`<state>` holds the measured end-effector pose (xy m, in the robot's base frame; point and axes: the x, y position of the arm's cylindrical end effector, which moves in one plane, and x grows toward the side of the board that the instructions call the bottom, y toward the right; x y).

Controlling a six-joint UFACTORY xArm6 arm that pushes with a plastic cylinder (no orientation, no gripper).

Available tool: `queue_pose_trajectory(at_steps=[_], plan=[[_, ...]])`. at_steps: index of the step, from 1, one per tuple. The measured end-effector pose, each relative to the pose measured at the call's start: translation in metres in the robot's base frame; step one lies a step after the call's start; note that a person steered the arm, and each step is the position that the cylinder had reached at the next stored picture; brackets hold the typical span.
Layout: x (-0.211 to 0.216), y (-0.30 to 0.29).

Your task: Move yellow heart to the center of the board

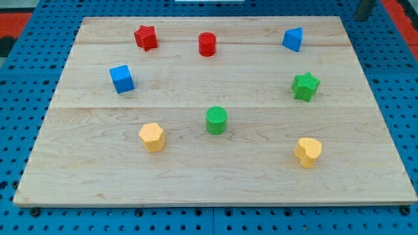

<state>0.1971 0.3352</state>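
Note:
The yellow heart (307, 151) lies at the lower right of the wooden board (209, 179). My tip (360, 17) shows at the view's top right, just past the board's top right corner, far from the heart and touching no block. The nearest block to the tip is a blue block (293, 39). A green cylinder (216, 120) stands near the board's middle, to the left of the heart.
A green star (305, 85) is above the heart. A yellow hexagonal block (151, 137) lies at the lower left. A blue cube (121, 78) is at the left. A red star (145, 37) and a red cylinder (207, 44) sit near the top edge.

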Motion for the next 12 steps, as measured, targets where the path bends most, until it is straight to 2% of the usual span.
queue_pose_trajectory(at_steps=[3, 4, 5, 7, 8, 9, 10, 11, 12], plan=[[0.000, 0.002], [0.035, 0.002], [0.135, 0.004], [0.307, 0.009], [0.363, -0.055], [0.380, -0.127], [0.353, -0.196], [0.322, -0.239], [0.282, -0.259]])
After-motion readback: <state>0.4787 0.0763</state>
